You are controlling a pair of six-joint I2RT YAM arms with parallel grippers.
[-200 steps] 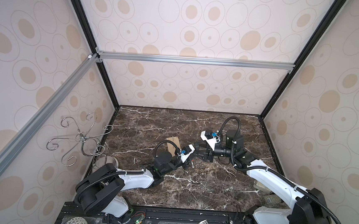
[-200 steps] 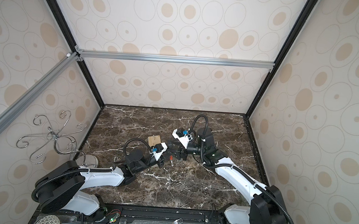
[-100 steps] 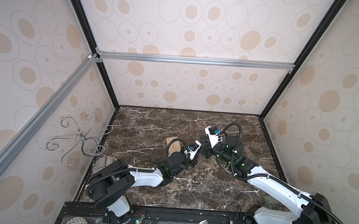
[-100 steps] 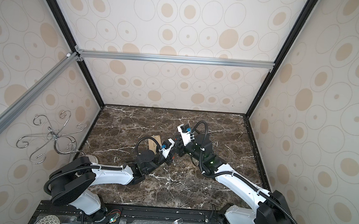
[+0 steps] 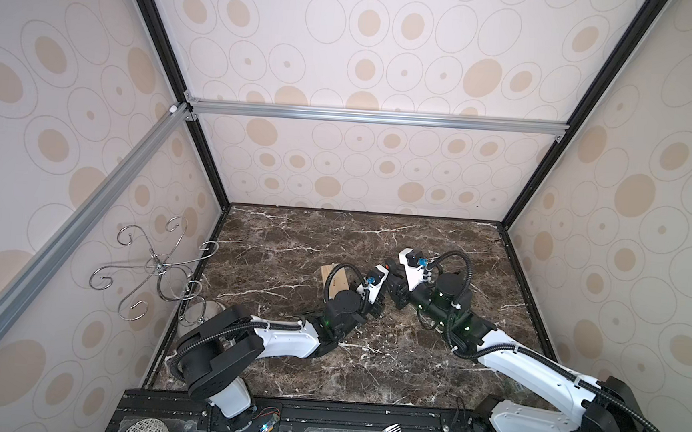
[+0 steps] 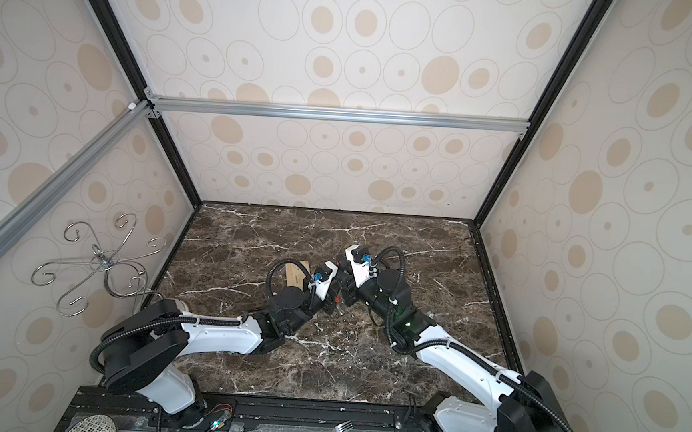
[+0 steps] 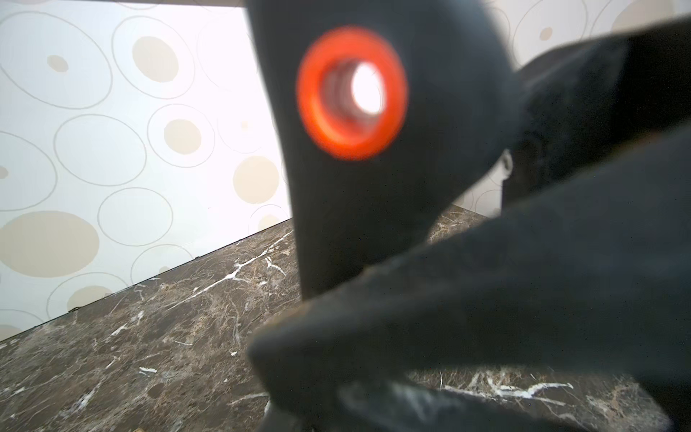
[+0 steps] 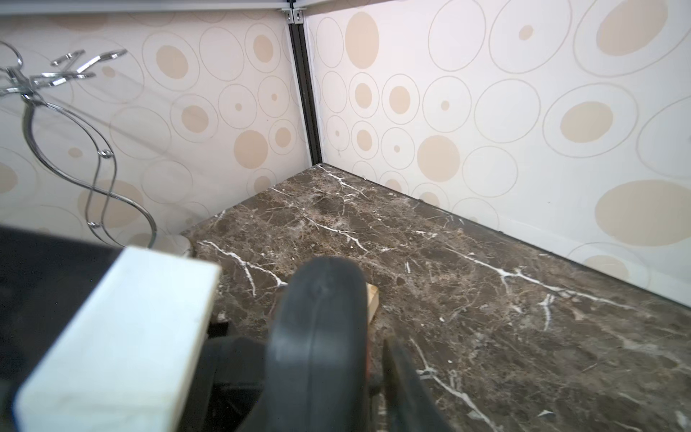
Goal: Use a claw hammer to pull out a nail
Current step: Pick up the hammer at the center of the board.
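Hammer handle's black butt (image 7: pixel 374 149) with its orange eyelet fills the left wrist view, blurry; head hidden. Left gripper (image 5: pixel 375 304) grips it mid-table, meeting the right gripper (image 5: pixel 397 300), can't tell its state. Wood block (image 5: pixel 337 285) half covered, brown marble table (image 5: pixel 292 242), dotted walls.

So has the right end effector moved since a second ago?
Yes. In a top view the right end effector has moved toward the back wall, as has the left end effector.

Glossy veined marble tabletop (image 5: pixel 429 369), pale raw wood block (image 5: pixel 333 281) (matt).
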